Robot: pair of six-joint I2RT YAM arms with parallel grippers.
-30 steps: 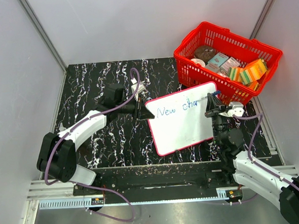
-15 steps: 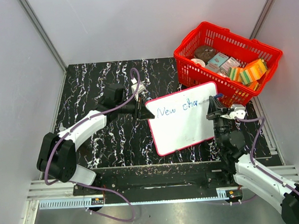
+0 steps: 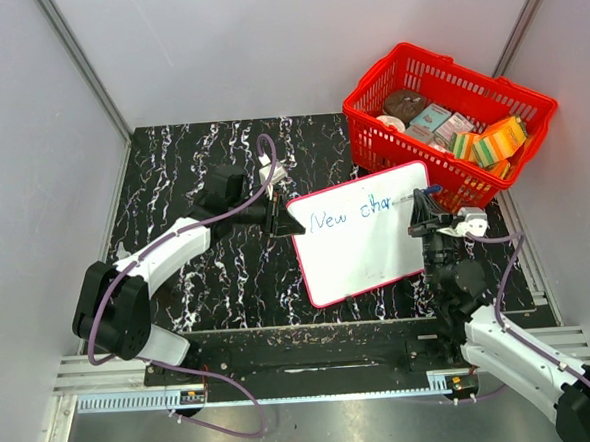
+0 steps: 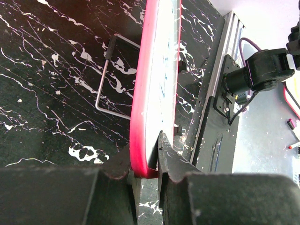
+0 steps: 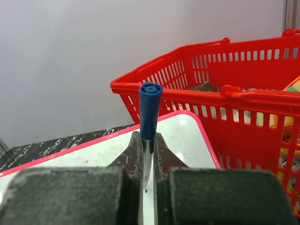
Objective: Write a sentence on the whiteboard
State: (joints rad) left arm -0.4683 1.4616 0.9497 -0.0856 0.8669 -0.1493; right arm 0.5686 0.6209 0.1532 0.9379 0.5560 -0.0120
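Note:
The whiteboard (image 3: 362,247) with its red rim lies tilted on the black marbled table, raised along its back edge. Blue script, the sentence (image 3: 350,214), reads "New char" along its upper part. My left gripper (image 3: 280,220) is shut on the board's left corner; the left wrist view shows the red rim (image 4: 140,93) pinched between the jaws of that gripper (image 4: 145,171). My right gripper (image 3: 422,216) stands at the board's right edge, shut on a blue marker (image 5: 150,108). The marker's blue end points up; its tip sticks out past the fingers (image 5: 131,152), over the whiteboard (image 5: 84,152).
A red basket (image 3: 523,97) with boxes and sponges stands just behind the board's right corner, its wall (image 5: 243,117) close to my right gripper. A thin wire stand (image 4: 105,79) lies on the table under the board. Grey walls enclose the table.
My right gripper has shifted a little right and nearer with the marker, and the second blue word has gained a stroke. The left gripper and the board have stayed put.

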